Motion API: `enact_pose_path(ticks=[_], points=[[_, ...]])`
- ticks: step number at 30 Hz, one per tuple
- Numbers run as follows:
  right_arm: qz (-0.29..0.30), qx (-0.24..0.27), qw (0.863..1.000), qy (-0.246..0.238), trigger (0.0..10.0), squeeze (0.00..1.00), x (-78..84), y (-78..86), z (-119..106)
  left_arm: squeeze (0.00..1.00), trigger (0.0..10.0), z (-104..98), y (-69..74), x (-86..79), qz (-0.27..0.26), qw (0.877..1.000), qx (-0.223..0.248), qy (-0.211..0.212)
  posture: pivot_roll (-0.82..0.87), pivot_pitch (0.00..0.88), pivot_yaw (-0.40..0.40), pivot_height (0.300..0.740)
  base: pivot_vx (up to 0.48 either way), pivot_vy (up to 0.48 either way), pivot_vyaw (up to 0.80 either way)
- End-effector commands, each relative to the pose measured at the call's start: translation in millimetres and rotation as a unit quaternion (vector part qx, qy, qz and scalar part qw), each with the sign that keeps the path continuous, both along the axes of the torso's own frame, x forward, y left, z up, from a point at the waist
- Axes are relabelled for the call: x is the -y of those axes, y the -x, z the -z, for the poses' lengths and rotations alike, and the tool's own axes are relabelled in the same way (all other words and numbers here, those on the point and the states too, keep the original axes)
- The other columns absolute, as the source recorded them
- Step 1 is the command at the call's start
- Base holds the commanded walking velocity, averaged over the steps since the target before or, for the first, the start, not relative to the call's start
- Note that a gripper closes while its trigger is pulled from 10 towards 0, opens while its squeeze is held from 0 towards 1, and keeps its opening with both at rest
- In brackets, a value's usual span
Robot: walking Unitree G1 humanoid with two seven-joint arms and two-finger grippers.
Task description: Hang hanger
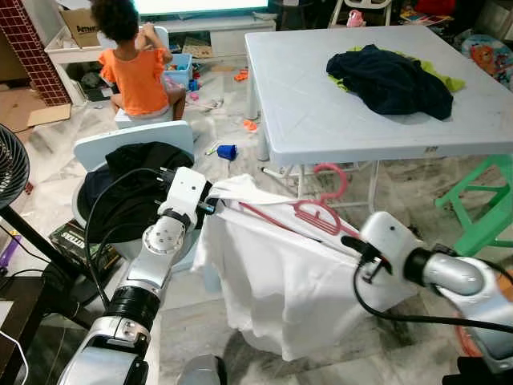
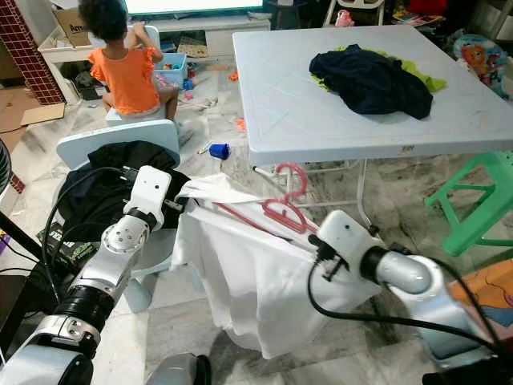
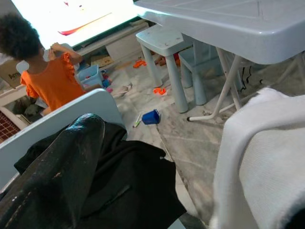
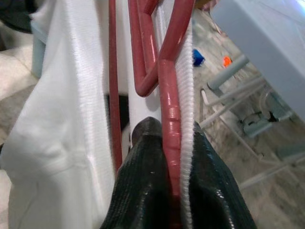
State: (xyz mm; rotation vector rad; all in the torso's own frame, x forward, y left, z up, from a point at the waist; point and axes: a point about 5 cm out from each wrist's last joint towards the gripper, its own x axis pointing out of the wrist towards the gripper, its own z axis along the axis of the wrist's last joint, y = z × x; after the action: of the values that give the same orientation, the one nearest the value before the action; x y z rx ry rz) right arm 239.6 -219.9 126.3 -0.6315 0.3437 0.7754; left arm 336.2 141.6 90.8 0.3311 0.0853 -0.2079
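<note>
A pink plastic hanger (image 1: pixel 317 215) carries a white shirt (image 1: pixel 272 281) that hangs in the air between my two arms, in front of the table. My left gripper (image 1: pixel 210 205) holds the shirt's left shoulder, its fingers buried in the cloth. My right gripper (image 4: pixel 174 143) is shut on the hanger's right arm (image 4: pixel 169 95) with a fold of white cloth pinched alongside. The hanger's hook (image 1: pixel 335 180) points up and away from me, free of any rail.
A white plastic table (image 1: pixel 321 112) with a heap of dark clothes (image 1: pixel 393 80) stands ahead. A pale blue chair (image 1: pixel 132 143) draped with a black jacket (image 1: pixel 128 192) is beside my left arm. A person in orange (image 1: pixel 136 72) sits at the back left. There is a green stool (image 1: pixel 481 208) on the right and a fan (image 1: pixel 10 164) on the left.
</note>
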Motion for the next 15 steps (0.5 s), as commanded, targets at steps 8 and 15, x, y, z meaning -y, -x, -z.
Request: enact_pose_path(ticks=[8,15], points=[[-0.060,-0.061,0.996,-0.018,10.0,0.00,57.3,26.4,-55.2,0.00,10.0,-10.4,-8.7,-33.9,-0.062,0.998,0.007,0.005,-0.08,0.000,0.036,0.740,0.000,0.000,0.00],[-0.107,-0.087,0.989,-0.046,10.0,0.00,65.7,38.8,-77.5,0.00,10.0,-4.7,-9.0,-32.1,-0.058,0.998,-0.021,0.028,-0.08,0.000,0.037,0.740,0.000,0.000,0.00]])
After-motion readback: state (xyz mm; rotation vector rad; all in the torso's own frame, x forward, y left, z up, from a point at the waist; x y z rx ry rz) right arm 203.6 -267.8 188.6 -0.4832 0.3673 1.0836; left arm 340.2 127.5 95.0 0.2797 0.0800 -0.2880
